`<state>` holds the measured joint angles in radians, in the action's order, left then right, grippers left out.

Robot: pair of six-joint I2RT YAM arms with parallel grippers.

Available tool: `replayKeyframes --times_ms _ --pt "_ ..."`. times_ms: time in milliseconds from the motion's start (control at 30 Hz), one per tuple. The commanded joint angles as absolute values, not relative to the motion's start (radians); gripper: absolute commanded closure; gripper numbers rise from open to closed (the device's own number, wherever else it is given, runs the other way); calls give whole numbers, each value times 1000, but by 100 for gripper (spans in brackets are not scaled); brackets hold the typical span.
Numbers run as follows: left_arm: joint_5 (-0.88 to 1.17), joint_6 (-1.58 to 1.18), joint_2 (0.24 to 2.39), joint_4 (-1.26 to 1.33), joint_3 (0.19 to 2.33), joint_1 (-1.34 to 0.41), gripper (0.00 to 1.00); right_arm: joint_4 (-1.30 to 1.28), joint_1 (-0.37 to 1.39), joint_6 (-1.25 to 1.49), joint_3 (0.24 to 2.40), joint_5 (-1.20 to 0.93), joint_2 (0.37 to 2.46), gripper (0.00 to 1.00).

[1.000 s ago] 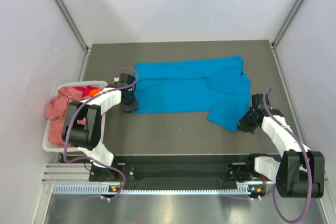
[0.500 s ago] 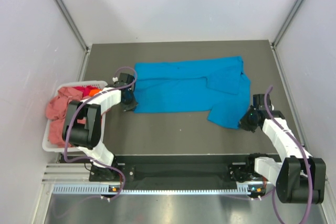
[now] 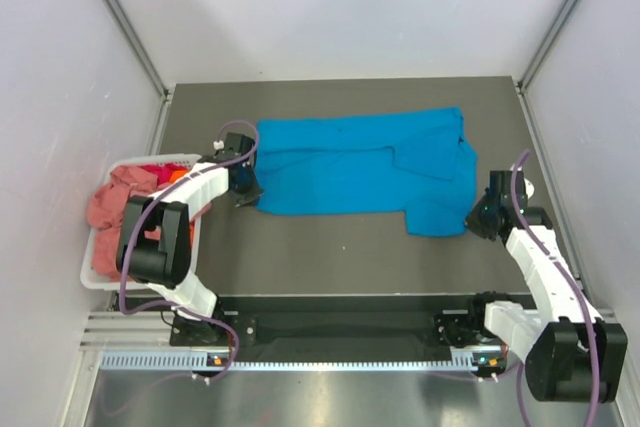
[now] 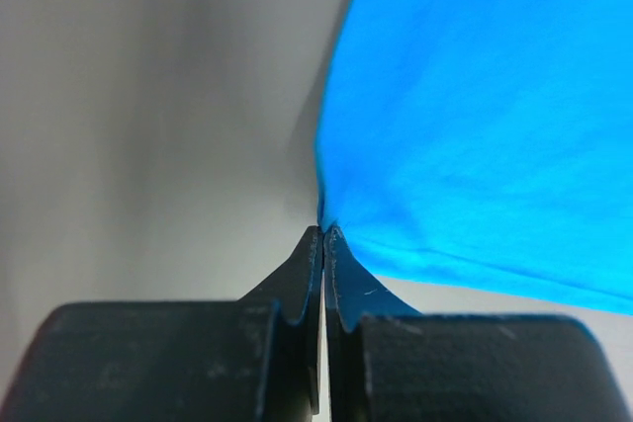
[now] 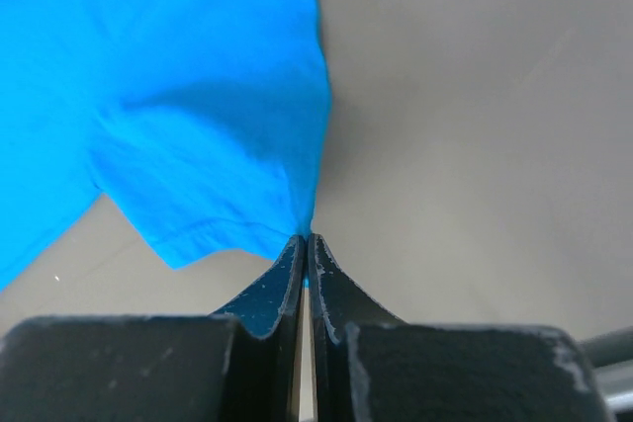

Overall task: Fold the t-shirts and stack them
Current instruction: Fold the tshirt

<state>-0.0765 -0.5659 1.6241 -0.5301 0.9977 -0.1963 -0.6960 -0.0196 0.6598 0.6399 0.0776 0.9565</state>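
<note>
A turquoise-blue t-shirt (image 3: 360, 167) lies spread across the dark table, partly folded over itself. My left gripper (image 3: 249, 190) is shut on its near left corner; in the left wrist view the cloth (image 4: 475, 126) runs straight out of the pinched fingertips (image 4: 325, 232). At the shirt's near right corner my right gripper (image 3: 477, 219) is shut on the cloth, and the right wrist view shows the blue fabric (image 5: 198, 116) gathered into its tips (image 5: 306, 239). More t-shirts, salmon-pink (image 3: 108, 209), red and orange, are piled in the basket at the left.
A white slatted basket (image 3: 104, 279) stands at the table's left edge beside the left arm. White walls close in the table on the left, right and back. The arms' base rail (image 3: 340, 327) runs along the near edge.
The left gripper closed on the shirt's left corner. The right gripper, shut on the right corner, moved right and back, drawing that lower flap up and in.
</note>
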Motion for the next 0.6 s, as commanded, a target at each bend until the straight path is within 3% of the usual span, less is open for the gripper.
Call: replayKeyframes --times_ms 0,567 --pt "-41 -552 1609 -546 1074 -190 100 -628 -8 586 689 88 1006 100" --pt "-121 -541 1842 -647 1403 -190 100 -549 -8 351 937 54 1250 100"
